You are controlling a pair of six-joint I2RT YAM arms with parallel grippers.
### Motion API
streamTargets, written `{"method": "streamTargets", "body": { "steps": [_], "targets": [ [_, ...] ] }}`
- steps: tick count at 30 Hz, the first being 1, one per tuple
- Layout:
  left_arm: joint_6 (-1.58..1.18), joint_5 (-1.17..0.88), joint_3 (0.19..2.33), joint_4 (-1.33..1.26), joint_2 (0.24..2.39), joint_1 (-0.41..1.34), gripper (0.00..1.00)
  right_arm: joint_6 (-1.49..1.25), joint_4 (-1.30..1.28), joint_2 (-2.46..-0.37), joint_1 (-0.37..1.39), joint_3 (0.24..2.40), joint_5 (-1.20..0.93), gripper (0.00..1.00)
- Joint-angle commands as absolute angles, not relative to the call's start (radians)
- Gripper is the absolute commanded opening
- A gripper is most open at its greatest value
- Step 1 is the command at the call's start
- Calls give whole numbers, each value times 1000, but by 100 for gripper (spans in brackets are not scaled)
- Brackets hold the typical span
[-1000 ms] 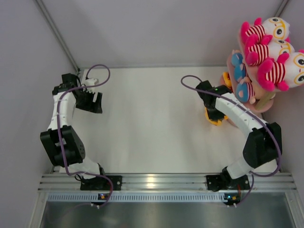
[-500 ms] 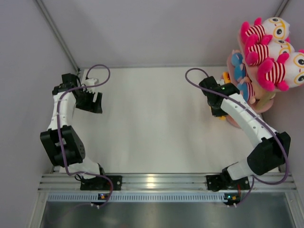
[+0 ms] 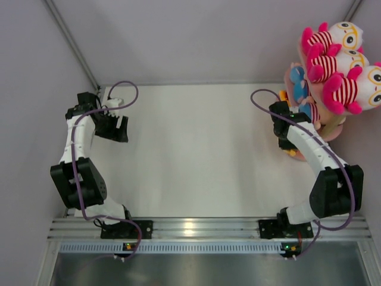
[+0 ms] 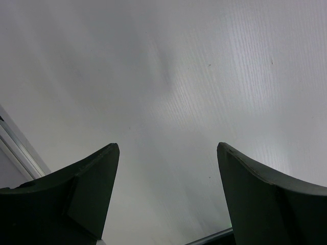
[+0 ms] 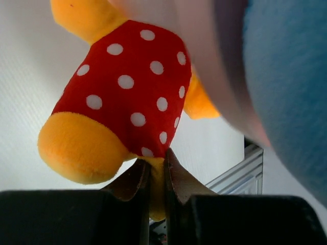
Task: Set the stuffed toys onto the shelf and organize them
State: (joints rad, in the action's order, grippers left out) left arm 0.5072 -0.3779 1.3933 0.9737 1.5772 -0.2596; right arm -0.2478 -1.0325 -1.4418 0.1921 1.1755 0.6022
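right fingers (image 5: pixel 134 186) are clamped together on a thin yellow limb of the orange-yellow toy (image 5: pixel 122 87). its red polka-dot body sits just beyond the fingertips, close against a blurred pink board of the shelf (image 5: pixel 204 66). from above, the right arm reaches to the foot of the shelf at the counter's (image 3: pixel 196 143) far right, and only a sliver of orange shows beside the wrist. three striped toys (image 3: pixel 342 89) lie on the top tier, with blue toys (image 3: pixel 297 76) on the tier below (partly hidden by the arm). left fingers (image 4: pixel 87 194) stand wide apart, holding nothing, over the white counter at the far left.
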Motion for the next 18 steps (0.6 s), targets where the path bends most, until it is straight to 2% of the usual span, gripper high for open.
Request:
{"method": "streamTargets", "body": {
  "steps": [1,10,15,16,18],
  "targets": [
    [528,-396,1405,980,1546,-265,83,-196,-864,-1445,134,1166,669,0],
    [528,-387,1404,980,1546,-265,83,-244,-726,-1514,110,1158,710,0],
    [528,-390,1408,980,1552,-267,83,-267,-673,-1496,117,1085,736,0],
    [528,-390,1407,982,1554,-265,83,-265,-660,-1490,114,1071,756,1],
    [528,-390,1408,982,1557,-265,83,-264,-654,-1485,110,1068,762,10]
  ]
}}
